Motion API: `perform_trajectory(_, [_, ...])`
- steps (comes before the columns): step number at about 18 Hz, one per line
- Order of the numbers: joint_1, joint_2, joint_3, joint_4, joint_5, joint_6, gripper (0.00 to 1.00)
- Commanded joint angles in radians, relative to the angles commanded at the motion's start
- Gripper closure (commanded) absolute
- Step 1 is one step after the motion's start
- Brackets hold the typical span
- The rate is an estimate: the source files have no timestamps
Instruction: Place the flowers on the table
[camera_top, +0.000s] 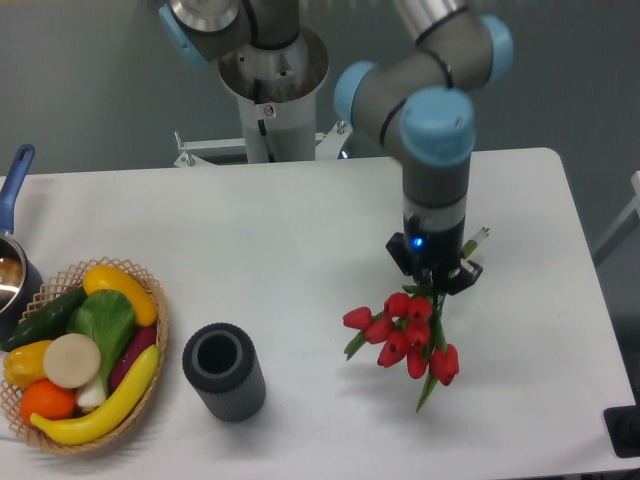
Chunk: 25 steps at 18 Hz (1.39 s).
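The flowers (405, 338), red tulip buds with green leaves, hang low over the right half of the white table (300, 230), their heads pointing toward the front edge. My gripper (433, 283) points straight down just behind the buds and is shut on the stems, whose ends poke out past its right side. Whether the buds touch the tabletop I cannot tell.
A dark grey ribbed vase (223, 371) stands upright at front centre-left. A wicker basket (80, 355) of fruit and vegetables sits at the front left, with a blue-handled pot (12, 255) behind it. The robot's base (270, 80) rises behind the table.
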Motion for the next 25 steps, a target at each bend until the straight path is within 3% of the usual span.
perform_trajectory(4, [-0.003,-0.051,0.005,0.000,0.000,-0.002,0.75])
perform_trajectory(7, [-0.003,-0.052,0.003,-0.008,-0.003,0.000,0.73])
perform_trajectory(8, [-0.003,-0.052,0.005,-0.008,-0.008,0.000,0.58])
perform_trajectory(11, [-0.003,-0.040,0.028,-0.009,-0.011,0.003,0.00])
perform_trajectory(13, [-0.023,-0.029,0.034,-0.006,-0.014,0.003,0.00])
perform_trajectory(17, [-0.003,0.061,0.072,-0.015,-0.064,0.003,0.00])
perform_trajectory(19, [0.006,0.090,0.095,-0.069,-0.067,0.003,0.00])
perform_trajectory(21, [0.041,0.122,0.142,-0.190,-0.071,0.020,0.00])
perform_trajectory(25, [0.130,0.141,0.251,-0.424,-0.106,0.216,0.00])
